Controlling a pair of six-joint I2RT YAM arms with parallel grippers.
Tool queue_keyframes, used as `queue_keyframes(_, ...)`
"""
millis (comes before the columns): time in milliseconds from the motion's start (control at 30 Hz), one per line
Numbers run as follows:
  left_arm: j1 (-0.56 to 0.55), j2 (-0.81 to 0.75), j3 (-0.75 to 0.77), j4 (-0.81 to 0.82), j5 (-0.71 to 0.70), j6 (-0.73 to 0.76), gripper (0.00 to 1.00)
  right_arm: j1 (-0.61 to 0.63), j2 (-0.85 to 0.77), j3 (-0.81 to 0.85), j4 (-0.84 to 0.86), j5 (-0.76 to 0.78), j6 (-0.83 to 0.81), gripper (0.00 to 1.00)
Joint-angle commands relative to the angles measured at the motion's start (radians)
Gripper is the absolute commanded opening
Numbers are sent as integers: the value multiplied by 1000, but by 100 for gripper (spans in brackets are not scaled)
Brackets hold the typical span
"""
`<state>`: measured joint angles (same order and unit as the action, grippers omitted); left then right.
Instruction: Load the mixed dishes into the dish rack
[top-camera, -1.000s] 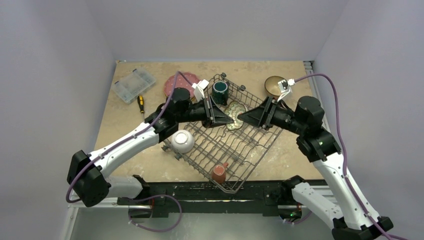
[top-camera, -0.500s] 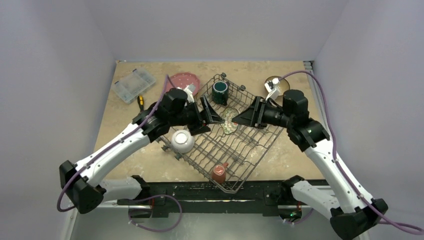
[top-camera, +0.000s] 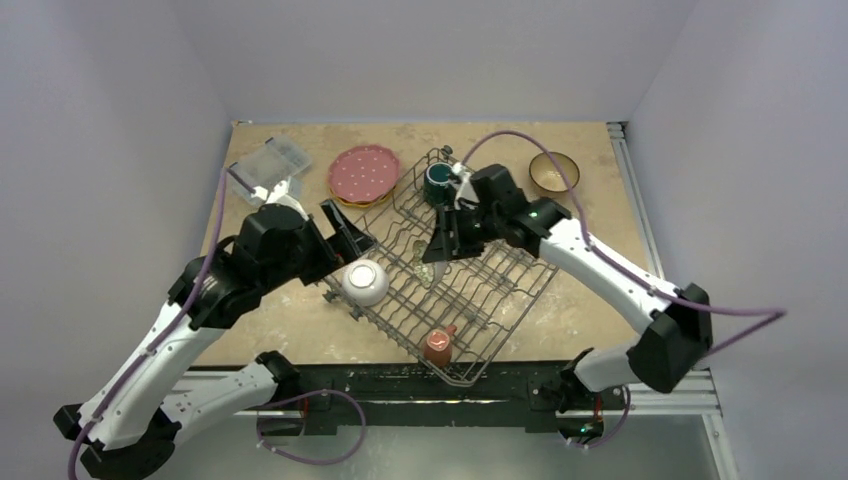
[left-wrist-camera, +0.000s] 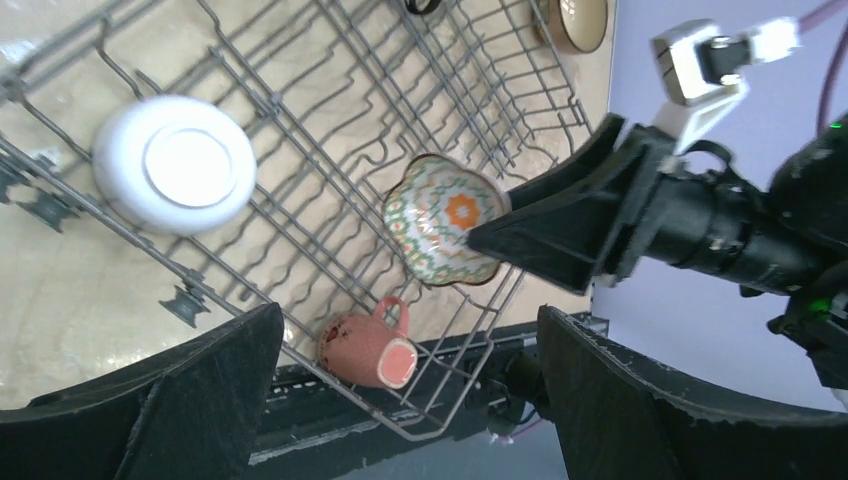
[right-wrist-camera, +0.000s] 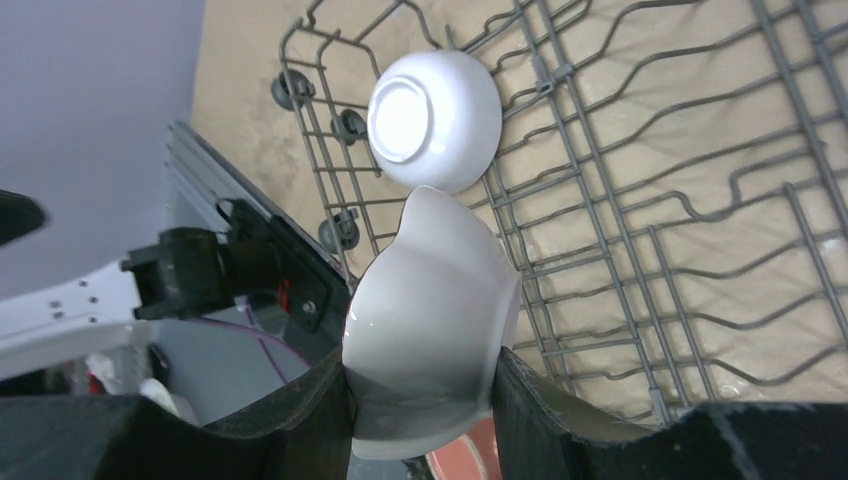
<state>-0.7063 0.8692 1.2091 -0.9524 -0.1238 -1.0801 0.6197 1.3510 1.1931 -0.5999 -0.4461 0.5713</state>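
The left gripper (top-camera: 345, 226) has drawn back from the middle of the dish rack (top-camera: 480, 300), its fingers wide apart and empty. The small floral bowl (left-wrist-camera: 447, 217) now hangs from the right gripper (top-camera: 440, 240) alone, clamped by its rim and turned on edge above the wires. We judge the handover done, with seating still to come. Just past our held bowl sits the upturned white bowl (right-wrist-camera: 433, 120) at the rack's edge. The tine rows beneath the fingers look free, and the red-and-white mug (left-wrist-camera: 368, 350) is well apart.

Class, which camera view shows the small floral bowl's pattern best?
Left wrist: the small floral bowl faces it, pattern clear. Right wrist shows only its white side in the right tool; top external barely shows it.
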Motion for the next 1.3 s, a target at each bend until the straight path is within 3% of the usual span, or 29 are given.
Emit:
queue_keyframes(0, 5, -45, 99, -66, -123, 85, 97, 155, 143, 199, -85, 245, -88, 0)
queue_keyframes(167, 4, -74, 139, -98, -167, 107, 97, 259, 301, 350, -233, 486, -154, 0)
queue_keyframes(400, 5, -79, 145, -119, -173, 116, 97, 362, 402, 345, -222, 557, -222, 0)
queue_keyframes(800, 4, -19, 183, -96, -134, 130, 98, 416, 497, 394, -219, 567, -292, 0)
queue_keyframes(1267, 5, 9, 200, -82, -116, 134, 98, 454, 470, 344, -199, 548, -290, 0)
